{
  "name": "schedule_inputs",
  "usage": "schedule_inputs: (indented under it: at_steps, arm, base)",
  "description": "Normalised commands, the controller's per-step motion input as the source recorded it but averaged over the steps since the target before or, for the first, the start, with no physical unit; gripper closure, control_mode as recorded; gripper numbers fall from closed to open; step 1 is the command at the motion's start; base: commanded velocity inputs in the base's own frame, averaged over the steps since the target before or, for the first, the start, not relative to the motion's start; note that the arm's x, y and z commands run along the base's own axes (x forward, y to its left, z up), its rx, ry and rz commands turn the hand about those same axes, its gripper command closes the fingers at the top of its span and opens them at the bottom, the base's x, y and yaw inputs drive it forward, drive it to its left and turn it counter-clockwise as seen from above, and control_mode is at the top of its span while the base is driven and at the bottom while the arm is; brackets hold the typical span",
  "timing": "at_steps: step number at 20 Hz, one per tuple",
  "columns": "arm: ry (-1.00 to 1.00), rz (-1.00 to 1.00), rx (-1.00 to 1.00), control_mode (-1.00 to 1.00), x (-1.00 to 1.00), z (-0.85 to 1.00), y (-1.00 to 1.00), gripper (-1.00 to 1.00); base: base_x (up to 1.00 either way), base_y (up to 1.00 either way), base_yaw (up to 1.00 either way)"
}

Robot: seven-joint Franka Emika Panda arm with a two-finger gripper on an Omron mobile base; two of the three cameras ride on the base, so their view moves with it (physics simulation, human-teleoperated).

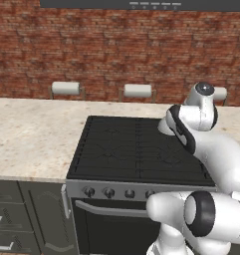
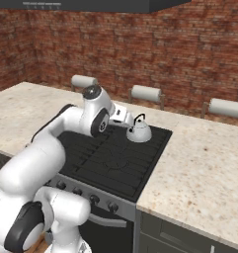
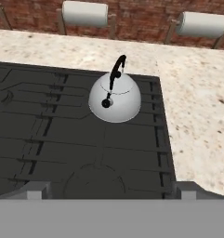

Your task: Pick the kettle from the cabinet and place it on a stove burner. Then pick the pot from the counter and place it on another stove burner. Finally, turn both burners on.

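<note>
Spread wide and empty, gripper (image 3: 108, 193) above cooktop (image 3: 48, 139). Kettle (image 3: 115, 96) at twelve o'clock, upright on rear right burner (image 2: 140, 141), well clear of fingertips. Risk: clipping handle (image 3: 116, 69) while closing in to grasp it, tipping kettle off grate.
</note>
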Motion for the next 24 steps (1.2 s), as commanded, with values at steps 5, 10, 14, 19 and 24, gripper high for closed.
schedule_inputs:
  at_steps: [5, 10, 14, 19, 24]
  arm:
    - [0.07, 0.0, 0.0, -1.0, -0.43, 0.12, 0.12, -1.0]
    - [0.06, 0.0, 0.0, -1.0, -0.46, 0.07, 0.14, -1.0]
    - [0.03, 0.0, 0.0, -1.0, -0.45, 0.02, 0.15, -1.0]
    - [0.0, 0.0, 0.0, -1.0, -0.48, 0.0, 0.13, -1.0]
    - [0.0, 0.0, -0.01, -1.0, -0.53, 0.0, 0.15, -1.0]
  base:
    - [0.0, 0.0, 0.0]
    - [0.0, 0.0, 0.0]
    - [0.0, 0.0, 0.0]
    - [0.0, 0.0, 0.0]
    - [0.0, 0.0, 0.0]
